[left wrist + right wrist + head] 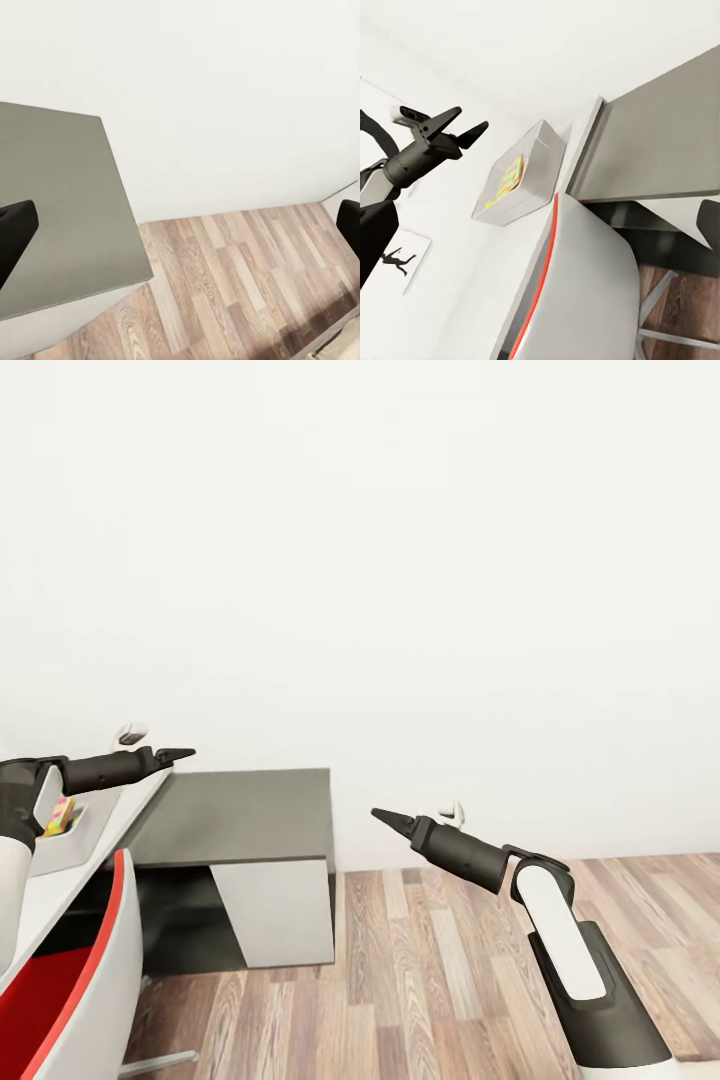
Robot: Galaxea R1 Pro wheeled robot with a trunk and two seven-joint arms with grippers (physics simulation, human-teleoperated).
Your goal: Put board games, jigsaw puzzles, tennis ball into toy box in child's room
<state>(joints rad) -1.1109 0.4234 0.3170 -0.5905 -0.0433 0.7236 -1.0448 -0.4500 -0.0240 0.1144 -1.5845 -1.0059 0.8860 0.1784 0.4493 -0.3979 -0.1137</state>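
**Risk inventory, left to right: both tools empty, toy box at the far left**

1. Red-and-white chair point(75, 970). It stands hard against the counter point(45, 890) on my left side. Risk: my left arm or my base catching its back if I turn toward the counter without pulling clear first.

2. Toy box point(62, 842). It sits on the counter, light grey, with a jigsaw puzzle point(60, 815) standing or leaning inside it, its mosaic face showing; the right wrist view confirms the coloured square within the box point(519, 184). My left forearm crosses in front of it in the head view. Risk: a low sweep of that arm nudging the box along the counter or tipping the puzzle out.

3. My left tool point(176, 755). Released and empty; its two fingers stand apart, seen from the right wrist view point(457, 127). It hangs above the counter's end, near the lower dark grey unit point(245, 815).

4. Dark grey unit. Its top is bare. Risk: I mistake it for the counter and set something there.

5. My right tool point(388, 818). Out over the wood floor point(450, 960), well apart from everything, carrying nothing. From this angle I cannot tell whether its fingers are parted or closed.

6. Remaining toys. None lie before me here. Risk, as I judge it: counting the job as done while games or the ball sit elsewhere in the room.
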